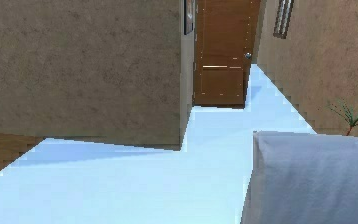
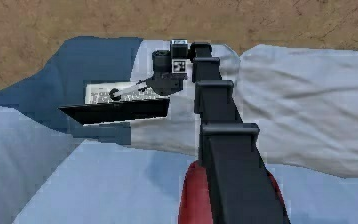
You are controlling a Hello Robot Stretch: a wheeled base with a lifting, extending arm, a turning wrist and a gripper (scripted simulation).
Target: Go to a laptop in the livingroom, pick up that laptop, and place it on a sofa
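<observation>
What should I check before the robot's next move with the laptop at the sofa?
1. The laptop is at the far end of the gripper: ok.
2. The gripper holds the laptop: cannot tell, since the sofa lies behind it.
3. The laptop rests on a cushion: cannot tell.
4. Sofa cushions lie behind the laptop: ok, blue and pale ones.
5. The arm reaches out across the sofa: ok.

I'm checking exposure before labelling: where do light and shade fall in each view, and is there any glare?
Forward view: the pale floor is bright with no glare, but has a darker band of shade below the left wall; the wall has a darker narrow side toward the door. Arm side view: the sofa is pale at the right and deep blue around the laptop, from the fabric, not shade.
</observation>
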